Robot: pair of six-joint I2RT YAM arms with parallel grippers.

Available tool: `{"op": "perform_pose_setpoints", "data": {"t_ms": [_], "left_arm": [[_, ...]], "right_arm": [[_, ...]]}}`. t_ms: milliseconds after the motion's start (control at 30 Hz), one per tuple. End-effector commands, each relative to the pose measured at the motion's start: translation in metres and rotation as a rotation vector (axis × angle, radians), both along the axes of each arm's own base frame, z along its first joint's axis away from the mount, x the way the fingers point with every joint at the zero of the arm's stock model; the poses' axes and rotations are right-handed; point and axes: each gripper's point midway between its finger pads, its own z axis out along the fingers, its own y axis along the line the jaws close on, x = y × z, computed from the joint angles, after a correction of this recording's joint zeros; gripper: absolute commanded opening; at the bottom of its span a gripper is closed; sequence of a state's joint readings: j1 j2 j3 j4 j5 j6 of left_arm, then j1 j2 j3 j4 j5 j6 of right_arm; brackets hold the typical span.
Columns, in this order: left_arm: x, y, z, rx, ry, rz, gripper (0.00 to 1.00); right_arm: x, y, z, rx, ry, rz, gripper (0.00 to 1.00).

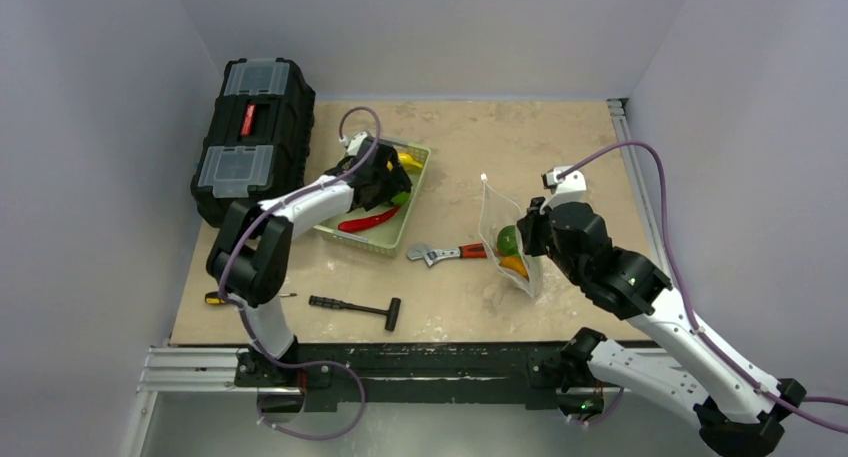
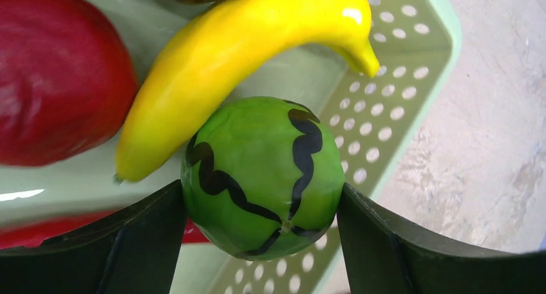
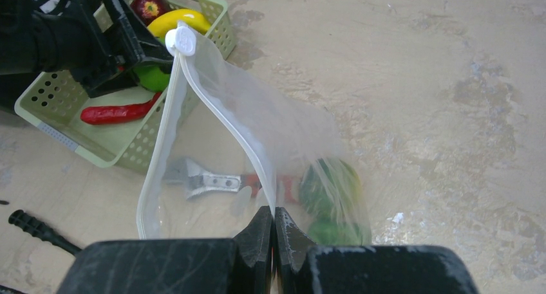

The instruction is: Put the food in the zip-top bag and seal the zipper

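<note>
Pale walls close round a mottled beige table (image 1: 520, 147), where the loading step is in hand (sealing looks some way off). Down in the pale green basket (image 2: 393, 107), the left gripper (image 2: 259, 194) has its fingers pressed against either flank of a green striped fruit (image 2: 261, 152), so it holds that piece; a yellow banana (image 2: 232, 56) and a red fruit (image 2: 51, 82) lie just behind. The right gripper (image 3: 275, 220) is pinched shut on the rim of the zip-top bag (image 3: 270, 133), holding it upright with the mouth gaping toward the basket. The zipper (image 3: 216, 107) runs unsealed up to its white tab (image 3: 181, 42). Some food sits inside: a green piece (image 3: 328, 191) and something orange (image 1: 514, 266). Next, I judge, the fruit must clear the basket wall, cross over and drop through the mouth without knocking the rim from the pinch. It is hard to tell whether the fruit rests on the basket floor, how wide the mouth really gapes, or what the blurred pieces are. A wrench (image 3: 206, 181) shows through the plastic, on the table beyond.
</note>
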State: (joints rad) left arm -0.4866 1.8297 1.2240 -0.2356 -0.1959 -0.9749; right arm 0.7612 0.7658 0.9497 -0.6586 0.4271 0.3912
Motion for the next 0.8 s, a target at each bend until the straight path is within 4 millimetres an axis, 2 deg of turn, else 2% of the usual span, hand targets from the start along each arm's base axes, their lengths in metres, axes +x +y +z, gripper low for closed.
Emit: {"op": "perform_pose_setpoints", "data": {"t_ms": [0, 133, 233, 333, 533, 600, 700, 767], "left_arm": [[-0.013, 0.011, 0.059, 0.006, -0.143, -0.086, 0.49], [-0.043, 0.003, 0.08, -0.053, -0.17, -0.209, 0.48], [-0.074, -0.017, 0.097, -0.173, -0.19, -0.35, 0.48], [-0.109, -0.043, 0.125, -0.272, -0.283, -0.497, 0.48], [-0.183, -0.088, 0.193, -0.306, -0.482, -0.778, 0.48], [-0.201, -0.099, 0.213, -0.333, -0.548, -0.843, 0.48], [-0.214, -0.108, 0.238, -0.347, -0.62, -0.915, 0.48], [-0.222, -0.119, 0.247, -0.356, -0.646, -0.97, 0.48]], "right_arm": [[0.004, 0.002, 0.011, 0.021, -0.032, -0.004, 0.0], [0.004, 0.004, 0.008, 0.023, -0.031, -0.001, 0.0], [0.004, 0.006, 0.008, 0.025, -0.028, 0.009, 0.0], [0.006, 0.009, 0.007, 0.03, -0.031, 0.01, 0.0], [0.011, 0.018, 0.001, 0.035, -0.015, 0.025, 0.0], [0.012, 0.02, 0.003, 0.036, -0.014, 0.027, 0.0], [0.012, 0.017, 0.004, 0.031, -0.019, 0.015, 0.0], [0.011, 0.015, 0.005, 0.03, -0.018, 0.012, 0.0]]}}
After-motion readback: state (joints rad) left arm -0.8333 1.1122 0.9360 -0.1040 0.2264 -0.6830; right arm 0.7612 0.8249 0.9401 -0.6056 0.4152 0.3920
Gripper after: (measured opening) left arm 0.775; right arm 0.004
